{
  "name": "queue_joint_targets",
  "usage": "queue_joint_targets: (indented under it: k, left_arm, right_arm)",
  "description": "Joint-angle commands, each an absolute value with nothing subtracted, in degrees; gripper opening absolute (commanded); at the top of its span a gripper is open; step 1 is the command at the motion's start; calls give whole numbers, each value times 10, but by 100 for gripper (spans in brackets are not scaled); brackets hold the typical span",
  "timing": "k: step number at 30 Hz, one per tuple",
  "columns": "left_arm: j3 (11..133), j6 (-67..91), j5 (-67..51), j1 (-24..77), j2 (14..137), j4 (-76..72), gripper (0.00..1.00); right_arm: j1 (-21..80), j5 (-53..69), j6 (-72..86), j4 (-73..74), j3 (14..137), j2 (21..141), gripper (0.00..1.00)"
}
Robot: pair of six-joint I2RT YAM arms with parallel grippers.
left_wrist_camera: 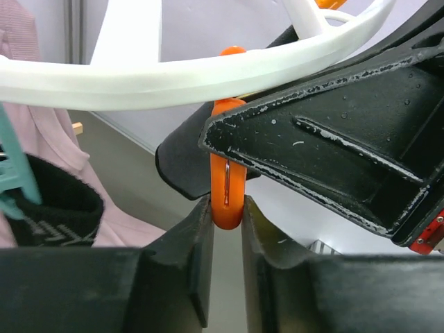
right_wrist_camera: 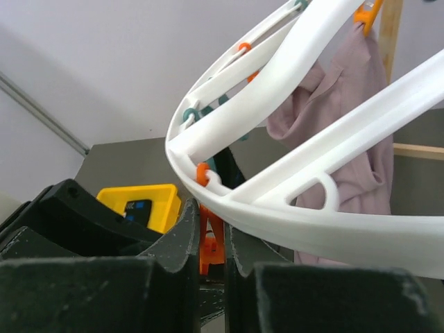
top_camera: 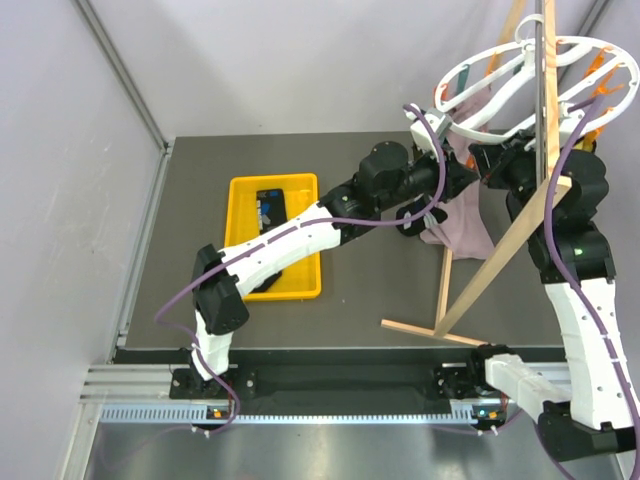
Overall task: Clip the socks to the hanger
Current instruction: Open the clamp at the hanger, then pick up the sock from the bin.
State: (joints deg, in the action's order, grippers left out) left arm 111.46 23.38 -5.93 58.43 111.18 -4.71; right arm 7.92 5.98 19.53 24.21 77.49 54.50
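Note:
The hanger (top_camera: 530, 70) is a white spoked ring on a wooden frame at the back right. My left gripper (left_wrist_camera: 227, 208) is opening around the lower end of an orange clip (left_wrist_camera: 227, 180) that hangs from the ring (left_wrist_camera: 139, 80). My right gripper (right_wrist_camera: 212, 222) is shut on an orange clip (right_wrist_camera: 212, 239) under the ring (right_wrist_camera: 291, 208); its black fingers (left_wrist_camera: 333, 159) flank the clip in the left wrist view. One black sock (left_wrist_camera: 59, 208) hangs from a teal clip (left_wrist_camera: 14, 173). Another sock (top_camera: 270, 208) lies in the yellow tray (top_camera: 240, 190).
A pink-mauve garment (top_camera: 462, 220) hangs from the ring beside both grippers, and shows in the right wrist view (right_wrist_camera: 347, 118). The wooden frame's slanted bar (top_camera: 505, 250) and its foot (top_camera: 430, 333) cross the table's right half. Grey walls stand left and behind.

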Motion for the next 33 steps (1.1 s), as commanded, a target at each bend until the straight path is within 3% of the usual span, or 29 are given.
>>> queue_joint_targets:
  k: [1,2,3,6,14,19,25,33]
  left_arm:
    - [1130,226,-61,591,1103,-64,31]
    - [1124,227,-57,591,1097,-66,42]
    - [1116,223,-53,591,1091,-68,60]
    - [1073,214,-40,588,1053,-70,69]
    - [885,243,-23,512,892,-53,68]
    - [761,236,-10,439,767,44,67]
    - [665,236,133,382,644,225,70]
    - [635,268,185,327,656,351,71]
  right_arm:
    - [93,91,206,230,768,546,0]
    - [93,86,204,231,768,543,0]
    - [93,84,204,232,768,541,0]
    - [94,73,203,234,765,539,0]
    - [93,57,210,230,746,536,0]
    - [92,42,205,240,742,532,0]
    - [93,24,193,240,741,533,0]
    - [92,30,178,202,685,527,0]
